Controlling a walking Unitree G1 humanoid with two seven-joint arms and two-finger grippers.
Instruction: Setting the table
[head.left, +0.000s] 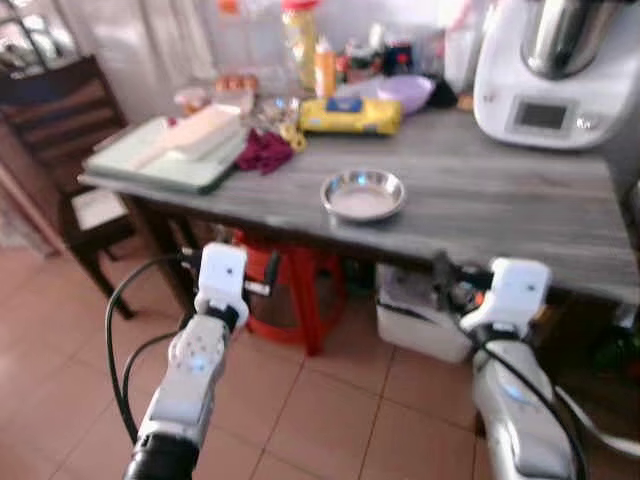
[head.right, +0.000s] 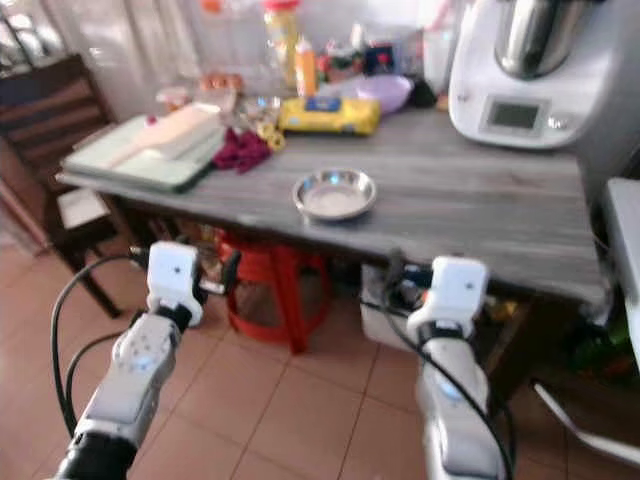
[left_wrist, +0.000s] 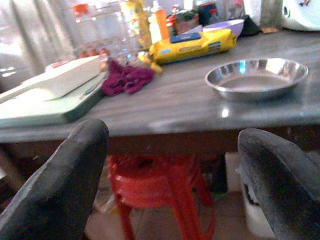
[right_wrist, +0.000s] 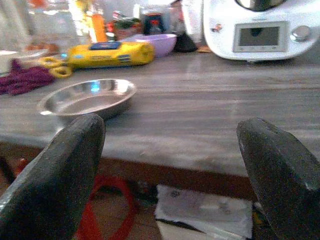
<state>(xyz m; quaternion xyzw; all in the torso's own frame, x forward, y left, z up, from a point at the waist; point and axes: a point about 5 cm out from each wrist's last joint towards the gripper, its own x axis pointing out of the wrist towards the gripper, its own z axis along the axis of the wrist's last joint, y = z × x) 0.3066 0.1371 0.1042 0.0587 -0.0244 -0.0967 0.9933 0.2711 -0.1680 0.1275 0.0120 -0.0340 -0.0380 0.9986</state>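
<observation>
A shiny metal bowl (head.left: 363, 194) sits on the grey table (head.left: 500, 200); a red stool (head.left: 300, 290) stands under it. The left gripper (left_wrist: 170, 175) and right gripper (right_wrist: 170, 170) are raised near the table's edge — both wide open, holding nothing.

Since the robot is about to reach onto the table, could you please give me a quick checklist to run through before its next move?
1. Left gripper open, holding nothing: ok.
2. Right gripper open, holding nothing: ok.
3. Steel plate sits flat near the table's front edge, nothing on it: ok.
4. Both grippers raised above the tabletop: ok.
5. Bare tabletop around the plate: ok.
6. Red stool under the table out of the arms' path: cannot tell.
</observation>
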